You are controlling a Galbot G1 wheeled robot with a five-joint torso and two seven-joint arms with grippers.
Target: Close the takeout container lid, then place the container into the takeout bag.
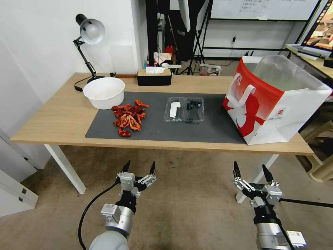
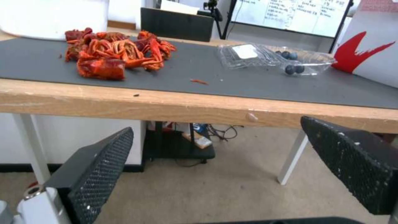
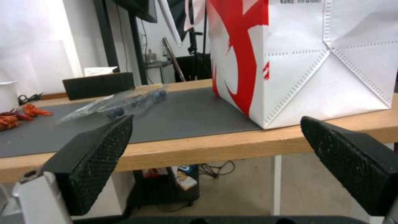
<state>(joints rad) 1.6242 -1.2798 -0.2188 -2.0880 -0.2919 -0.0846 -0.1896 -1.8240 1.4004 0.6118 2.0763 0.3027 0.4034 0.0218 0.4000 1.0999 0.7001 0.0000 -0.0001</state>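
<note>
At the far left of the table [image 1: 52,128] stands a desk lamp [image 1: 88,38], then a white round bowl [image 1: 104,92] at the corner of the dark mat [image 1: 208,130], with a heap of red crayfish [image 1: 128,117] just beside it. Near the middle of the mat lies the takeout container [image 1: 184,109], opened flat: one half holds a white oblong piece, the other a few dark berries, and the lid [image 1: 174,109] lies level with its twin rather than folded over. Well apart to the right, the takeout bag [image 1: 274,100] stands upright at the table's edge, its mouth gaping. Below the table's near edge hang both arms: the left hand [image 1: 138,167] in front of the crayfish and the right hand [image 1: 252,171] in front of the bag, each with fingers spread and holding nothing. By my judgement no step is yet begun; the closing comes first. That calls for a hand to rise above the table, reach the container, catch one half by its free edge and swing it over onto the other.
</note>
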